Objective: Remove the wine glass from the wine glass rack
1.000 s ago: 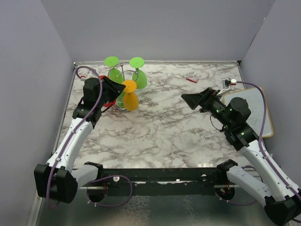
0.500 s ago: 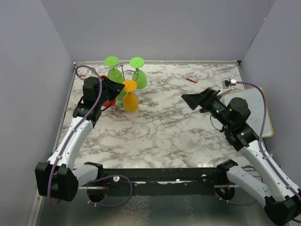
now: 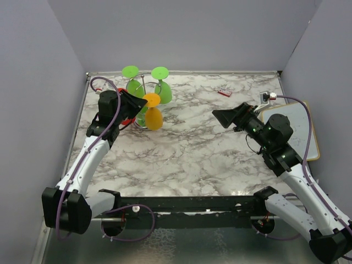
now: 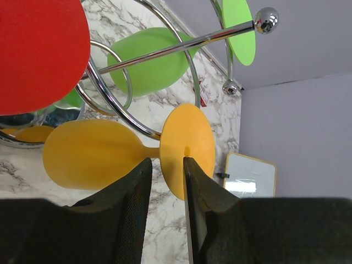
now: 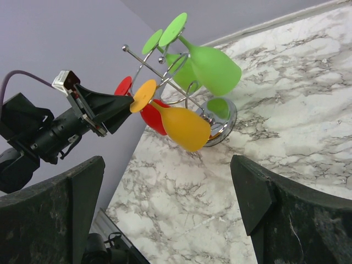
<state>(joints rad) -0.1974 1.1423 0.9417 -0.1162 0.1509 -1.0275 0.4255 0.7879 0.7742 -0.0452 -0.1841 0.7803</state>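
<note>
Left pincer (image 4: 167,165), narrowly spread, has edged in to straddle the foot of the orange wine glass (image 4: 91,157) hanging from the wine glass rack (image 4: 165,49), ready to close.

Seen from above, the left tool (image 3: 144,102) hides most of the red wine glass (image 3: 130,119). The left wrist view crops that glass at its corner. The red item (image 3: 224,92) on the worktop (image 3: 187,148) is too small to name.

Left arm (image 3: 82,165) reaches forward, its pincer (image 4: 165,165) with fingers only a narrow gap apart. Right arm (image 3: 302,176) angles inward, pincer (image 3: 221,116) spread wide, held aloft.
</note>
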